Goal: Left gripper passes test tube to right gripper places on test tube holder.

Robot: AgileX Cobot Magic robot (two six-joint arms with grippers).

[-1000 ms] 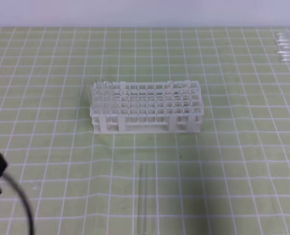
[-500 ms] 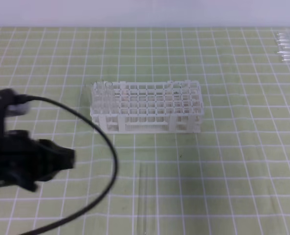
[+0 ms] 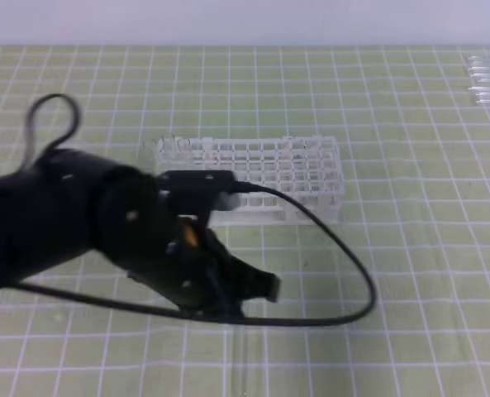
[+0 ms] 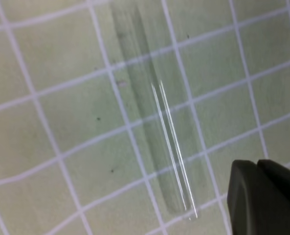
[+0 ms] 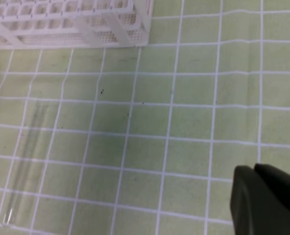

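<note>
A clear test tube [image 4: 157, 115] lies loose on the green grid mat, in front of the white test tube holder [image 3: 287, 169]. My left gripper [image 3: 265, 287] hovers over the tube's far end, jaws shut and empty. In the left wrist view the shut jaws [image 4: 256, 165] sit to the right of the tube's rounded end, apart from it. Only the near part of the tube [image 3: 243, 364] shows below the arm in the high view. The right gripper [image 5: 255, 169] is shut and empty, well right of the tube [image 5: 25, 161] and nearer than the holder [image 5: 71, 24]. It does not show in the high view.
Several more clear tubes [image 3: 484, 80] lie at the far right corner of the mat. The left arm's black cable [image 3: 344, 256] loops over the mat in front of the holder. The arm's body covers the holder's left front part.
The left arm has swung in from the left edge across the mat to above the lying tube. The tube and the holder have not moved.
</note>
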